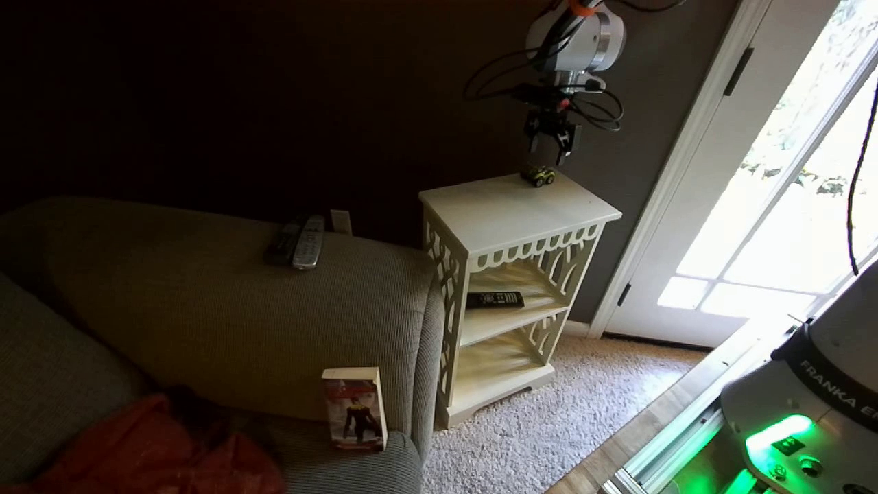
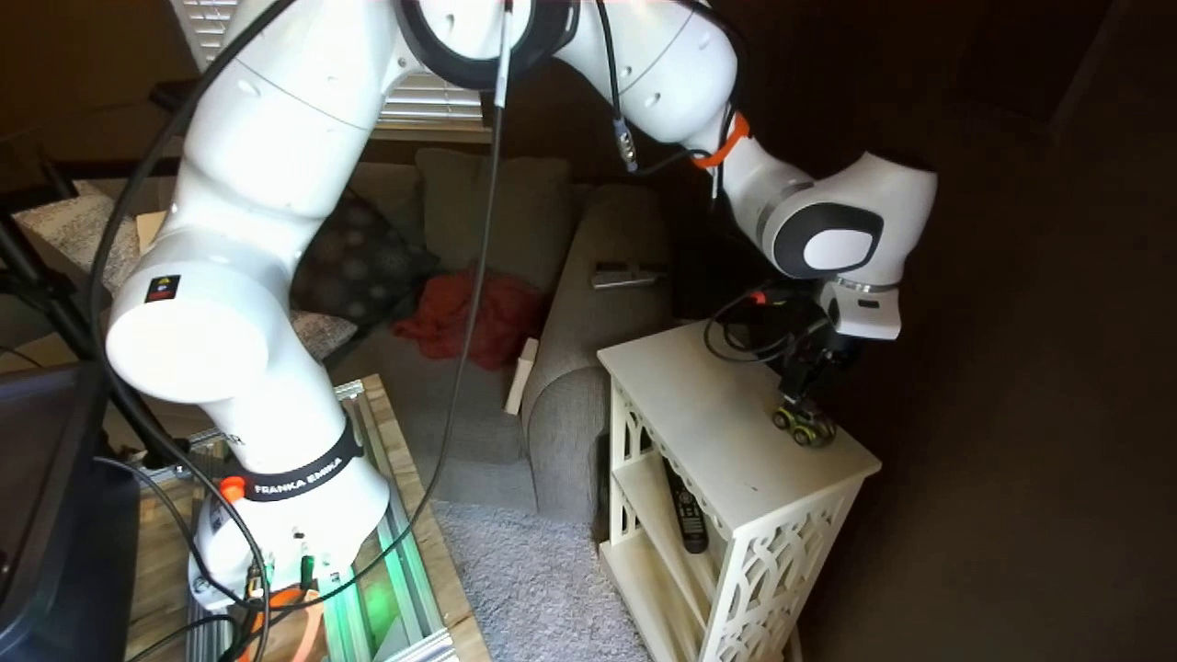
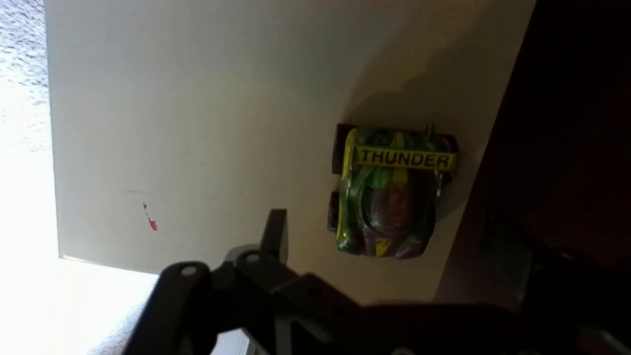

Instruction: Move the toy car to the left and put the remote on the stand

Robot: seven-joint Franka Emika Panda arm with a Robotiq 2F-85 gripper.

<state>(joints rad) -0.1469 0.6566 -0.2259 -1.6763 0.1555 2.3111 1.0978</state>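
In an exterior view, the gripper hangs over the stand, its fingers well parted and holding nothing. The car rests on the stand's top, below the fingertips, near the back edge and the corner at the door side. From the car, the stand's top extends widely toward the sofa. On the stand's upper shelf lies a black remote. The grey remote is apart from the stand, on the sofa's arm, just beside a darker oblong.

In an exterior view, the car is close to the stand's back edge, with the gripper over it. The fingers are dark on a dark ground here, but they do not touch the car.

In the wrist view, the fingers stand far apart, and the car appears between them, somewhat ahead. The stand's edge runs just beside the car; across from it spreads the larger part of the top, with a small red mark.
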